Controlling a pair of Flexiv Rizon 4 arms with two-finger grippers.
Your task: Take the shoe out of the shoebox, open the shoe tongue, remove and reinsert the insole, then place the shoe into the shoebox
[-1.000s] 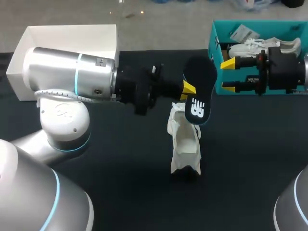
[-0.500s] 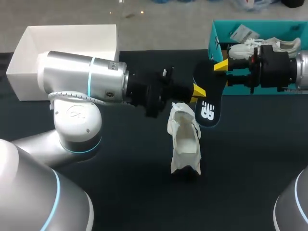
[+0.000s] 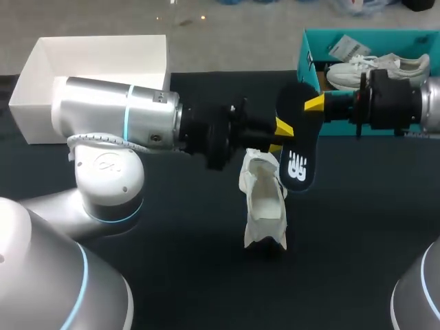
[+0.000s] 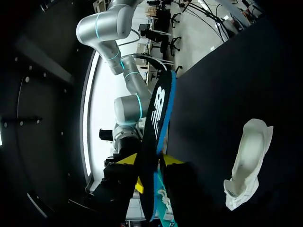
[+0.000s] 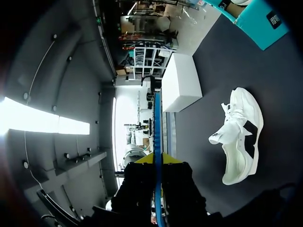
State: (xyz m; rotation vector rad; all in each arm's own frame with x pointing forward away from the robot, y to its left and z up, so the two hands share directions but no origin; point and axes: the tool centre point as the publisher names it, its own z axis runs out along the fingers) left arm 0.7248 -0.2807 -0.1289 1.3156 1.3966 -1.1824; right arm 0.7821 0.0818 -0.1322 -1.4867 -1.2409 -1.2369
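One white shoe sits on the black table.

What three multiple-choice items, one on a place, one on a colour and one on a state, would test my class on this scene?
1. Where is the loose white shoe? A on a shelf; B on the table; C on a chair.
2. What colour is the shoebox? A red; B teal; C yellow.
3. What state is the left gripper in? A open; B shut on the shoe; C shut on the insole.
Key: B, the shoe lies on the dark table; B, the shoebox walls are teal; C, the left gripper's fingers press the insole from both sides.
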